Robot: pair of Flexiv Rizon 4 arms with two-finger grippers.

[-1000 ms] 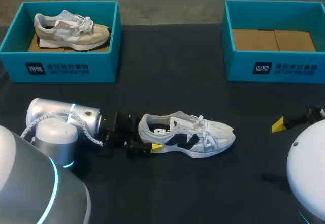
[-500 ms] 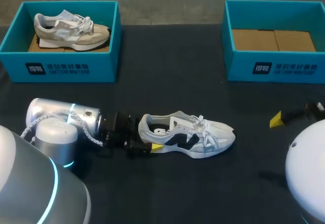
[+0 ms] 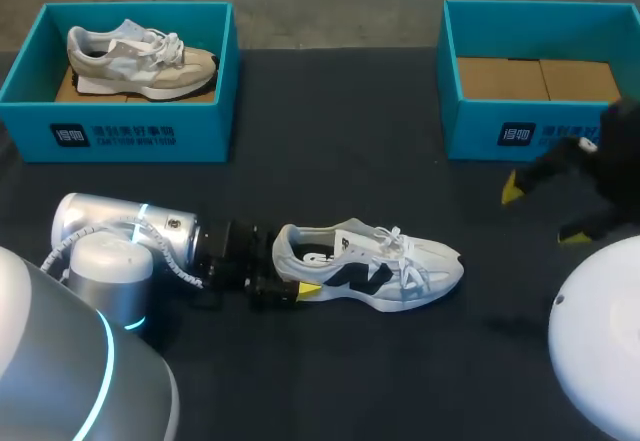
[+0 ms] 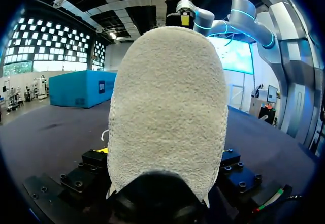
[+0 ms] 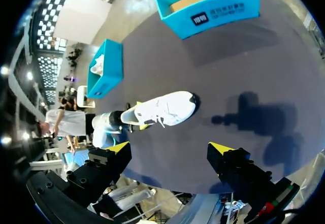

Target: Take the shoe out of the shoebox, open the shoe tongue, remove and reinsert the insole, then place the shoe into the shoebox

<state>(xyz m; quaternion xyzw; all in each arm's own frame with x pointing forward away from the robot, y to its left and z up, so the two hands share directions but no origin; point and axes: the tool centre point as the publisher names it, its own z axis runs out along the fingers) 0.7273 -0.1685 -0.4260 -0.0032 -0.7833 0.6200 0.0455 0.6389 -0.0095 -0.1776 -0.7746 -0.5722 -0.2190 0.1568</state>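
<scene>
Left gripper [image 3: 295, 273] clamped the white sneaker [image 3: 400, 261] at its heel, lower centre — right gripper [image 3: 545, 213] gaped below the upper-right shoebox [image 3: 475, 111].

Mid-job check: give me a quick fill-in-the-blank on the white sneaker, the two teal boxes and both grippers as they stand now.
The left gripper sits at the ___ of the white sneaker with black side mark, which lies on the black table.
The teal cardboard box at my left holds a ___ sneaker.
The teal cardboard box at my right holds ___ shoe.
The right gripper hangs above the table with its fingers ___.
Missing words: heel; beige; no; open.
</scene>
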